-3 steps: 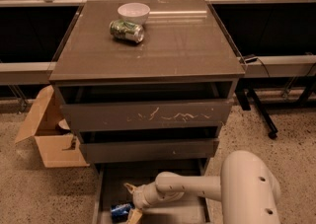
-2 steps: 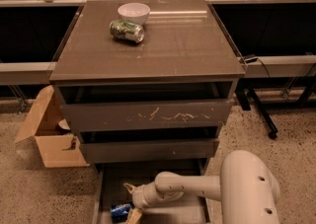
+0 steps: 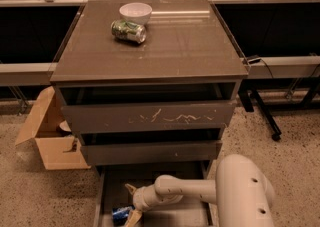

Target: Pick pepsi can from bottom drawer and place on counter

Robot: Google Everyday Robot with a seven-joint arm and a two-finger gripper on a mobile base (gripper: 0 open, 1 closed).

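**Status.** Compared with the view a second ago, the arm has shifted left and slightly down. The arm (image 3: 192,190) is still reaching low, and the pepsi can (image 3: 121,214) lies where it lay. Treat this as an approach to the grasp, still in progress: the can is not yet lifted.

**Pincer.** The pincer (image 3: 132,203) sits inside the bottom drawer (image 3: 167,175), at the lower centre-left of the frame. Its two tan fingertips (image 3: 130,188) stand wide apart and hold nothing. The can lies on the drawer floor just left of the lower fingertip, touching or nearly touching it (you cannot tell which). It does not appear to sit squarely between the fingertips, so you will likely need a small correction to the left before closing.

**Surroundings.**
- Middle drawer front (image 3: 150,152) – it overhangs the rear of the open bottom drawer. In my judgement, a straight vertical lift risks striking it. Draw the can out toward the lower edge of the frame first.
- Top drawer front (image 3: 147,117) – scratched, sitting slightly out from the frame.
- Table (image 3: 200,46) – the destination. A green can (image 3: 128,30) lies on its side beside a white bowl (image 3: 135,12) at the upper left of the top. The right half is the better drop zone.
- Cardboard box (image 3: 50,143) – on the floor at the left, well apart from the arm's path.
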